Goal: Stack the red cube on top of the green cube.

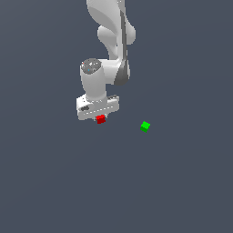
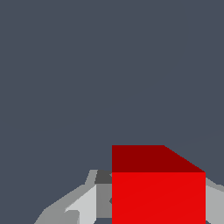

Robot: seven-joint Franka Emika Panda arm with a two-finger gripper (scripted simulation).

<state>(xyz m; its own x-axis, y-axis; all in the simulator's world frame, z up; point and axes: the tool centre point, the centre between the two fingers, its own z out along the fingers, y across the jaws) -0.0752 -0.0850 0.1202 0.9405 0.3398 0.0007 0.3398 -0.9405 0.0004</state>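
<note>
The red cube [image 1: 100,119] sits between the fingers of my white gripper [image 1: 99,117], right under the hand. In the wrist view the red cube [image 2: 158,192] fills the space between the two grey fingers [image 2: 87,205], which touch its sides, so the gripper [image 2: 158,210] is shut on it. The green cube [image 1: 145,126] lies on the dark grey floor to the exterior view's right of the gripper, well apart from it. The green cube does not show in the wrist view.
The floor [image 1: 54,182] is a plain dark grey surface. The white arm [image 1: 111,41] reaches down from the upper middle of the exterior view. No other objects show.
</note>
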